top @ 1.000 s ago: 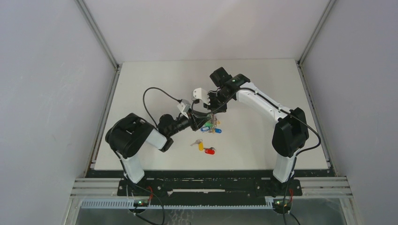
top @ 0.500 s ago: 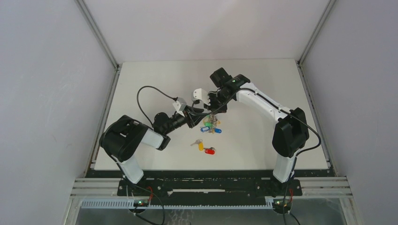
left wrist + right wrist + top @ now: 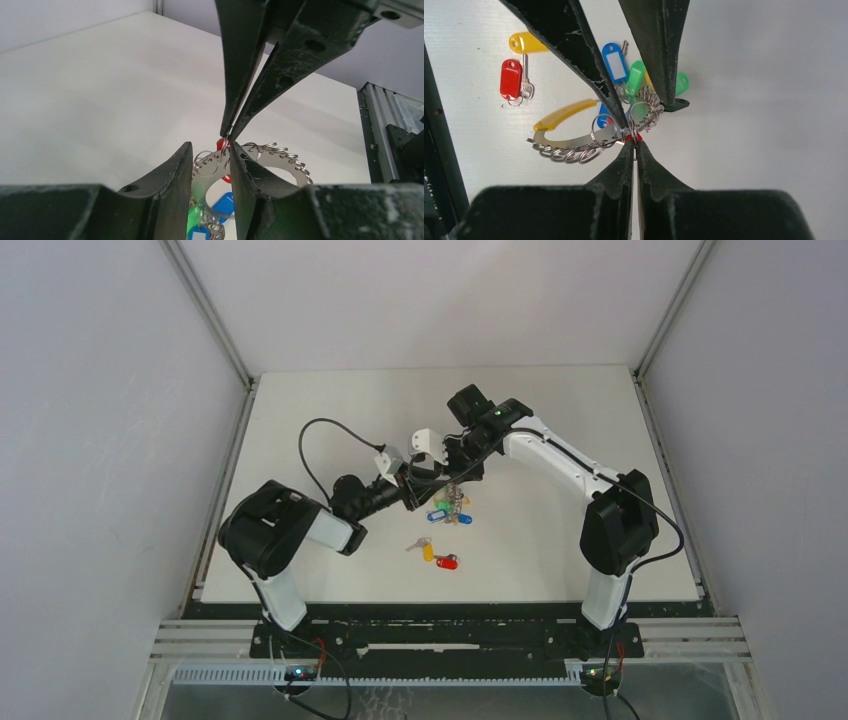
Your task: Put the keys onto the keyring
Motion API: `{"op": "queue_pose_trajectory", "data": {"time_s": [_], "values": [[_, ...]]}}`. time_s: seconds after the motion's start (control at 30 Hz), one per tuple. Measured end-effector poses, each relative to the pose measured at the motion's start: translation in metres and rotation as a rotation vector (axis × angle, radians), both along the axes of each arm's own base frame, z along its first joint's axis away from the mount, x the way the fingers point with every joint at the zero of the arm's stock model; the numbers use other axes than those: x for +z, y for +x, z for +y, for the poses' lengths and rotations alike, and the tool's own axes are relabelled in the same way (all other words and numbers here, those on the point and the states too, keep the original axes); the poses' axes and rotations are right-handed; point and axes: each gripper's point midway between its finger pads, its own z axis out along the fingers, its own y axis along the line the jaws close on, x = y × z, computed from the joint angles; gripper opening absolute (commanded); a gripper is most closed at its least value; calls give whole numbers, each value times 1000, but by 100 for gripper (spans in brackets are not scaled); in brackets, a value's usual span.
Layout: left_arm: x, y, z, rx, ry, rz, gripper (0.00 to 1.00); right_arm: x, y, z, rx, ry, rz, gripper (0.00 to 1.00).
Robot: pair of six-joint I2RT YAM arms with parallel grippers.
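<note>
White surface (image 3: 320, 420), grey walls, both arms reaching to mid-table.

Nearest the bases: red-tagged key (image 3: 448, 562) and yellow-tagged key (image 3: 427, 551) lie flat, just beside each other. Neither claw is touching them and neither key is on the ring yet.

Just beyond them is the keyring (image 3: 574, 140), with its yellow band (image 3: 561, 114) and a row of small split rings along the metal curve. Its green and blue tags (image 3: 615, 60) bunch at one end, which looks raised off the surface.

Left claw (image 3: 210, 146): partly closed, and its fingers are apart around the ring cluster at the keyring's end, not gripping it.

Right claw (image 3: 634, 145): clenched tight, tips meeting the left claw's at that same end and pinching something thin. A red bit (image 3: 638, 136) shows right at the pinch. It could be another tagged key going on, or just the ring wire. Can't tell.

Status, my read: the keyring is secured and work is under way at its end. Possibly one key is mid-threading. At least the two loose keys remain to be picked and threaded, so it's well short of done.
</note>
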Motion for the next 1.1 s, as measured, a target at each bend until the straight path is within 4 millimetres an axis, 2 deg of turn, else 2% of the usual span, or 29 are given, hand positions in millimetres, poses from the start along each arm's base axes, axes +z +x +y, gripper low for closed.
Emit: {"op": "queue_pose_trajectory", "data": {"time_s": [0.33, 0.7, 0.97, 1.1], "values": [[-6, 4, 0, 18, 5, 14, 38, 0, 0, -1, -1, -3, -1, 0], [-20, -20, -18, -117, 42, 14, 39, -1, 0, -1, -2, -7, 0, 0], [-19, -17, -15, -105, 45, -2, 39, 0, 0, -1, -1, -4, 0, 0], [-6, -11, -7, -80, 31, -31, 39, 0, 0, -1, -1, -3, -1, 0]]}}
